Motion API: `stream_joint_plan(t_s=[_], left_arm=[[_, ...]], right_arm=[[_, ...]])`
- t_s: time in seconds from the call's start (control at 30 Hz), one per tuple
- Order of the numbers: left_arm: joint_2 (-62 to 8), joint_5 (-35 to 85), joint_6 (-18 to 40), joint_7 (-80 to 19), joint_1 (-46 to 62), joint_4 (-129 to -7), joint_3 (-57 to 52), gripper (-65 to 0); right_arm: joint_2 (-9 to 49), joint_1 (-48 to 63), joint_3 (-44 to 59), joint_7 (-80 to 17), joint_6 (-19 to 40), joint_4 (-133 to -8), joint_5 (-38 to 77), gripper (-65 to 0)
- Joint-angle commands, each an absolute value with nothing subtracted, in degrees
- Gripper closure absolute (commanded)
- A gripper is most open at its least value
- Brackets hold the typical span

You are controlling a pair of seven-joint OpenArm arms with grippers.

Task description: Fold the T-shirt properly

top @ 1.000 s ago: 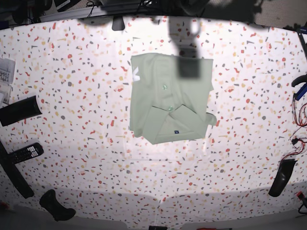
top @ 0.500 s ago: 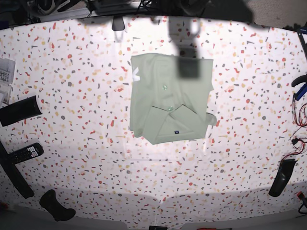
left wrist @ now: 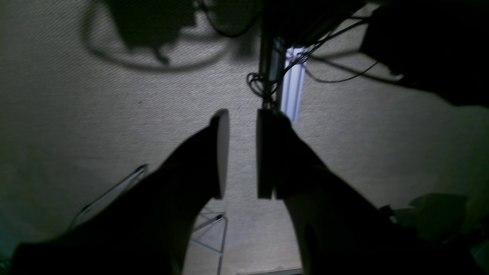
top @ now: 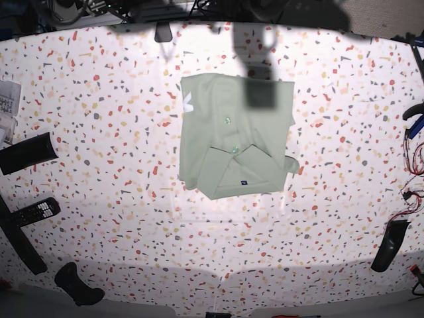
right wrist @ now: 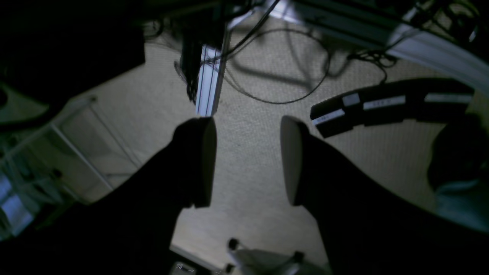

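Note:
The T-shirt (top: 235, 136) lies folded into a compact pale green rectangle at the middle of the speckled table (top: 119, 119), collar, buttons and small dark label facing up. Neither gripper is near it. In the left wrist view my left gripper (left wrist: 243, 112) hangs over carpeted floor, its fingers (left wrist: 221, 152) a narrow gap apart with nothing between them. My right gripper (right wrist: 247, 122) also points at the floor, open wider and empty. The shirt does not appear in either wrist view.
A remote control (top: 36, 212), a black flat bar (top: 26, 152) and papers (top: 6, 99) sit at the table's left edge. Cables (top: 414, 165) lie at the right edge. Dark shapes (top: 389, 245) (top: 76, 283) stand near the front corners. A power strip (right wrist: 382, 105) lies on the floor.

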State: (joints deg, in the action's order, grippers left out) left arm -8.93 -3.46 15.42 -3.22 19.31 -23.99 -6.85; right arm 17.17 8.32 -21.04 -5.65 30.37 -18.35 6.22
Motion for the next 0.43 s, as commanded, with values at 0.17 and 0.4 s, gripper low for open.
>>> stream_joint_plan(t_s=[0.17,0.4], left_arm=[[-9.3,-3.6,15.6,-5.3,19.7,-24.1,-6.9,-11.0],[-9.3,-3.6,15.6,-5.4,19.4,-24.1,-6.9,-11.0]], right_arm=[[15.2,8.4,-28.4,-4.8,30.5,-18.3,6.6,-26.0],[14.1,8.4,-29.3,-5.0,29.5,-18.3,6.4,-26.0]])
